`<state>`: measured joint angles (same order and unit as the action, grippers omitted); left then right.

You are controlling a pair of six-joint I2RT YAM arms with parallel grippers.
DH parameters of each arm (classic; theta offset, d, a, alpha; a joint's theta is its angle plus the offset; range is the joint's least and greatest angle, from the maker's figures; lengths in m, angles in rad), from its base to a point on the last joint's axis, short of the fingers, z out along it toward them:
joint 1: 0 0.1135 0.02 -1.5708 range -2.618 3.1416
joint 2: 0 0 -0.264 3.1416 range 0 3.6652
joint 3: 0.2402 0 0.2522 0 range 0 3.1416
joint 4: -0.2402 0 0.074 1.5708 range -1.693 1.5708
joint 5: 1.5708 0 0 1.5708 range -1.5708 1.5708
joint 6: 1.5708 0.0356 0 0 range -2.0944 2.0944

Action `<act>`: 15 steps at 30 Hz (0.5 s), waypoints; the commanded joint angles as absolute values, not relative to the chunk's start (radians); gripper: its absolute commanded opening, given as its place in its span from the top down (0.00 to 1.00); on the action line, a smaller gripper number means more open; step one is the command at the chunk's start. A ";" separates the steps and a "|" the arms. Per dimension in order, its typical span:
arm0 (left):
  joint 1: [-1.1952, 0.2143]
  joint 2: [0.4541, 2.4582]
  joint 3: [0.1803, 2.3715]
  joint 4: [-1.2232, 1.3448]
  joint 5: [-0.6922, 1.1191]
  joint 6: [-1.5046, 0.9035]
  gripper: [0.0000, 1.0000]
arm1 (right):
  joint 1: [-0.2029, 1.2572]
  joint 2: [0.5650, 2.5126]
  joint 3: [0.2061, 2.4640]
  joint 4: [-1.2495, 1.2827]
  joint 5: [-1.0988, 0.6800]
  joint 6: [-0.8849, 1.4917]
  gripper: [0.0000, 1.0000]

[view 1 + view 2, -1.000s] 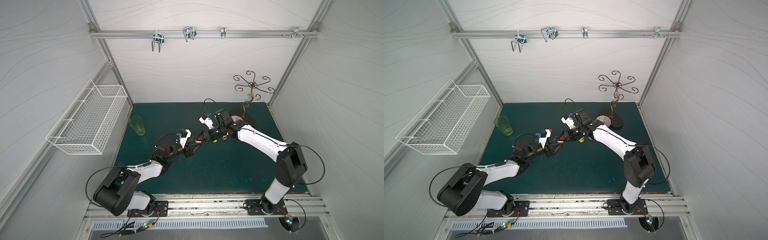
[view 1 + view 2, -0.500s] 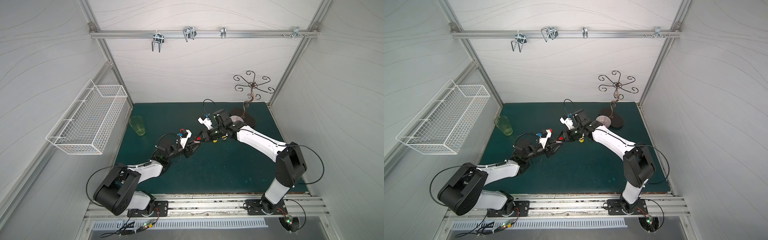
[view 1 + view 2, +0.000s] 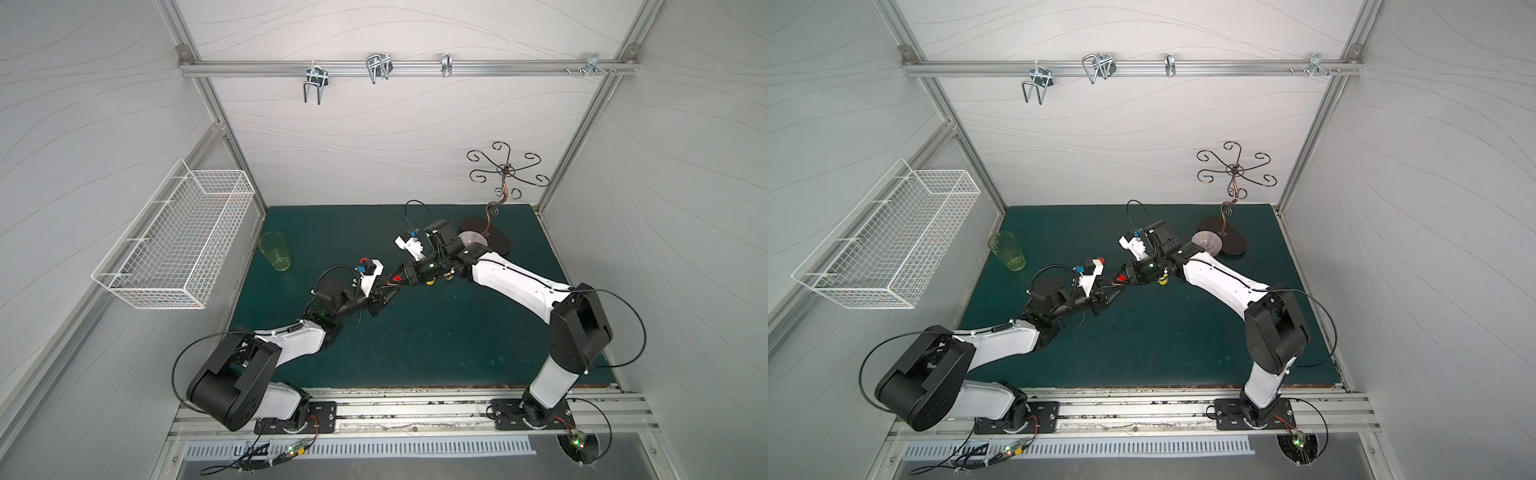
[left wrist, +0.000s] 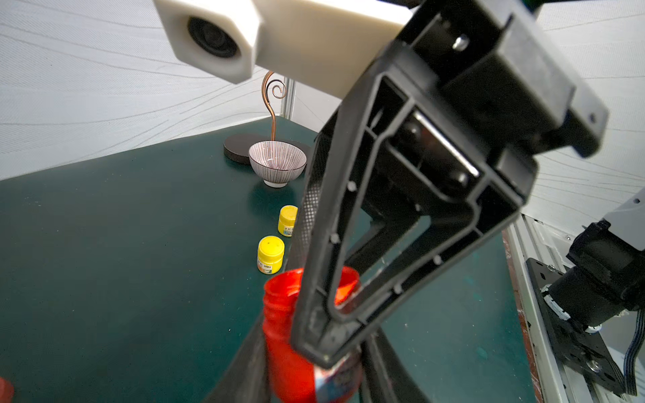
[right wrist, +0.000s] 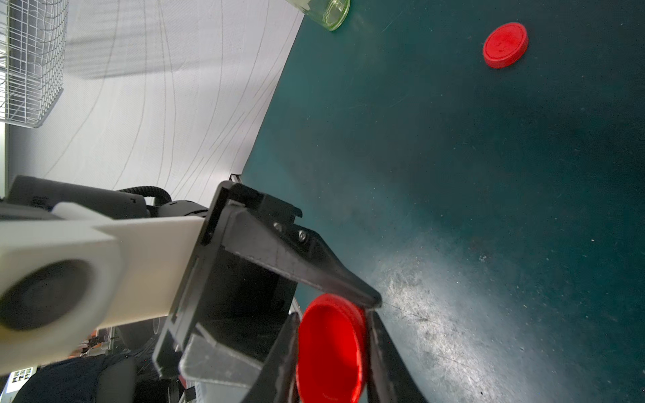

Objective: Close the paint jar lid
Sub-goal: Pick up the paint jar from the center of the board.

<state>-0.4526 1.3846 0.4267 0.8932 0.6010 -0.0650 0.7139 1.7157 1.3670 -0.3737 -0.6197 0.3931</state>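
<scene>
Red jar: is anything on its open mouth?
Nothing visible. The left gripper holds the red jar, and the right gripper holds it too; the lid lies on the mat. Only that gripper's own finger crosses the mouth in the left wrist view.

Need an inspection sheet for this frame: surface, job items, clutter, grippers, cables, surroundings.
Surface: green mat, pale scuffed patch near the jar.
Job's things: red jar open, gripped by both arms; red lid loose on the mat, apart from the jar.
Clutter: two capped yellow pots, striped bowl, glass, hook stand.
Grippers: left gripper and right gripper both have jaws shut on the jar.
Cables: black cables looped off both arms; loose wires at the front edge.
Surroundings: wire basket hung at the left; hooks overhead at the back.
</scene>
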 commanded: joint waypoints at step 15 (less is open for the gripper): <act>-0.455 1.367 0.472 0.879 0.577 -0.051 0.67 | 0.726 1.677 1.345 -0.345 -0.605 0.403 0.75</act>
